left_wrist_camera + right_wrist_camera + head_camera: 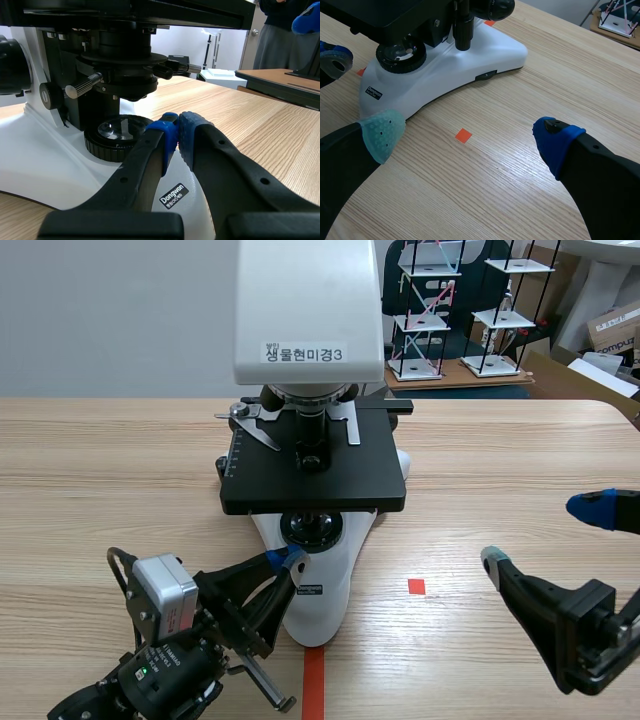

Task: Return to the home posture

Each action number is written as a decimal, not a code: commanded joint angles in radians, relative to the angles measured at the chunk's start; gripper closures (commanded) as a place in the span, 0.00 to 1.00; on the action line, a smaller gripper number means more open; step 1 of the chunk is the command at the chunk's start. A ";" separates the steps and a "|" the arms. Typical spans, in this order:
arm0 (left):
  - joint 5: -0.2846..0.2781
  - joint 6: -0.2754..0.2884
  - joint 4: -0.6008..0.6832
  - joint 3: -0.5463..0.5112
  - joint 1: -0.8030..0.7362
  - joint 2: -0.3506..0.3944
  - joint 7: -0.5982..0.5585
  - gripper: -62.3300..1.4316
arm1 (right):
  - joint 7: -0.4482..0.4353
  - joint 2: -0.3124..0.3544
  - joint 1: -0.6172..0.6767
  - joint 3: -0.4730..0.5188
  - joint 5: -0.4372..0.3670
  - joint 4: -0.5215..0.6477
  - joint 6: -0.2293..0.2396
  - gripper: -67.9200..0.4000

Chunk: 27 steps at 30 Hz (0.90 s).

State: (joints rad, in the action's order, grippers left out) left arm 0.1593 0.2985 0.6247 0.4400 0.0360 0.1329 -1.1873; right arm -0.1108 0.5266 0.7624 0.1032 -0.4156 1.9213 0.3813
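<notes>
A white and black microscope (310, 440) stands in the middle of the frame on a light wooden table (100, 470). Its head rises to the top edge and carries a label in Korean script. Its black stage (320, 475) sits at the centre, and its white base (335, 570) runs down toward the lower middle.

The left arm comes in at the lower left corner, with its grey wrist camera (165, 590) on top. The left gripper (288, 558) is closed with nothing between its fingers. In its own wrist view the two blue pads (167, 132) meet at the tips. They sit over the near end of the white base, just short of the round light lens (117, 131) under the stage. Whether the tips touch the base cannot be told.

The right arm comes in at the lower right corner. The right gripper (541, 535) is spread wide over bare table, one pad grey-green and the other blue, holding nothing. It is well apart from the stage. In its wrist view a small orange-red tape square (464, 135) lies on the wood between its fingers, and the base lies ahead of the grey-green pad.

An orange-red tape line (314, 680) runs to the bottom edge below the base. In the upper right, beyond the table, stand black-and-white shelf racks (430, 310) and a cardboard box (615, 330).
</notes>
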 commanded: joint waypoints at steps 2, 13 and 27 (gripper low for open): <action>-0.005 -0.001 0.016 -0.001 0.006 -0.005 -0.021 0.92 | -0.019 0.007 -0.010 0.007 -0.008 0.008 0.001 0.17; -0.005 -0.001 0.016 -0.001 0.006 -0.005 -0.021 0.91 | -0.027 0.007 -0.010 0.007 -0.008 0.008 0.001 0.17; -0.004 -0.001 0.024 -0.001 0.000 0.025 -0.019 0.71 | -0.030 0.007 -0.009 0.007 -0.008 0.008 0.000 0.17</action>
State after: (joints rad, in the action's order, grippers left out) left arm 0.1593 0.2985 0.6250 0.4400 0.0360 0.1448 -1.1877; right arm -0.1223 0.5266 0.7624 0.1032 -0.4156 1.9213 0.3813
